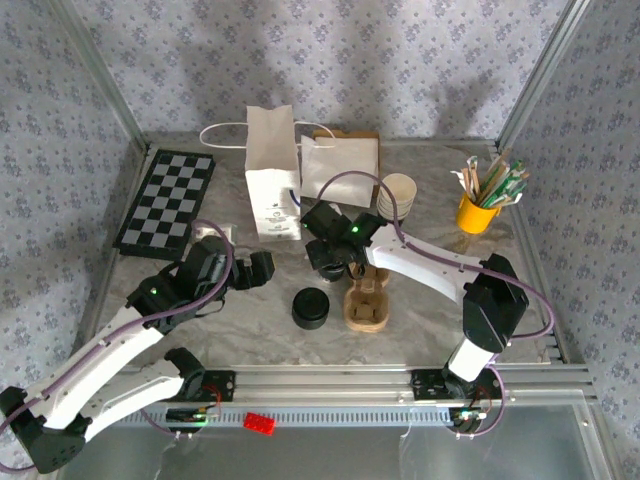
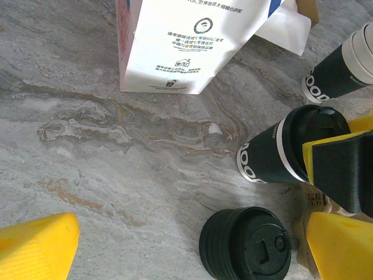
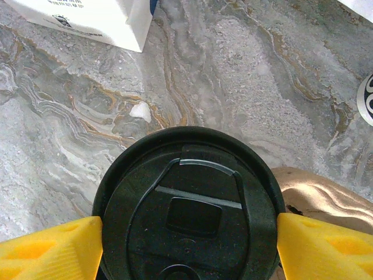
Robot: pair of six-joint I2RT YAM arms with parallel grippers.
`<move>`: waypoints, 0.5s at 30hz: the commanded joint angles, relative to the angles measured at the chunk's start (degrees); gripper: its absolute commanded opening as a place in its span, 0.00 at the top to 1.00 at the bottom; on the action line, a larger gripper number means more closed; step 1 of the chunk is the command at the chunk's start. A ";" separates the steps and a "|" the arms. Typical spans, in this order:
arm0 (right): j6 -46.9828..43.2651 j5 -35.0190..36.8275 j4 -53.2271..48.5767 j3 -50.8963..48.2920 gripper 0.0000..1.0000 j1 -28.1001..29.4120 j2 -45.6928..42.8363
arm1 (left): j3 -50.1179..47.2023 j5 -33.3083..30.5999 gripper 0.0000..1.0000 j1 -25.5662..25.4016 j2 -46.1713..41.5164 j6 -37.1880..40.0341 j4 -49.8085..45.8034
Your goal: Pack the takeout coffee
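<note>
Right gripper (image 3: pixel 189 236): clenched on the takeout coffee cup (image 3: pixel 189 210), a small paper cup with a dark lower band and a round black plastic lid; the yellow fingers (image 3: pixel 52 248) bear against the lid's rim from both sides.

Cup location: on the middle of the grey marbled table (image 1: pixel 250 335), between the upright white printed paper bag (image 1: pixel 272 180) and the brown moulded-pulp cup carrier (image 1: pixel 366 303), just beside the carrier; whether its base rests on the table cannot be told.

Left gripper (image 2: pixel 192 230): released, jaws spread wide, nothing held; it hangs above bare table, near the squat stack of black plastic lids (image 2: pixel 245 245) and well apart from the cup.

Surroundings:
- A stack of lidless cream paper cups (image 1: pixel 397 193) stands beyond the right gripper.
- An open white and brown cardboard box stands at the rear.
- A yellow cup of stirrers (image 1: pixel 478 212) stands at the right rear.
- A black-and-grey chequered board (image 1: pixel 168 200) lies at the left rear.
- A small red block (image 1: pixel 259 422) sits on the near frame rail.
</note>
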 commanded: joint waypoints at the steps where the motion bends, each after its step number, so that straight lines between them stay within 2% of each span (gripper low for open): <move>1: -0.07 1.94 -2.65 1.79 0.21 0.44 0.34 | 0.20 0.31 0.00 0.55 -0.93 0.24 0.84; 11: 0.50 -0.60 -1.52 0.48 0.20 -0.77 1.93 | -0.15 0.64 0.00 0.78 -1.10 0.15 1.29; 15: 0.34 -0.58 -1.94 1.30 0.15 -0.94 1.27 | 0.19 1.38 0.00 0.75 -0.58 0.23 1.38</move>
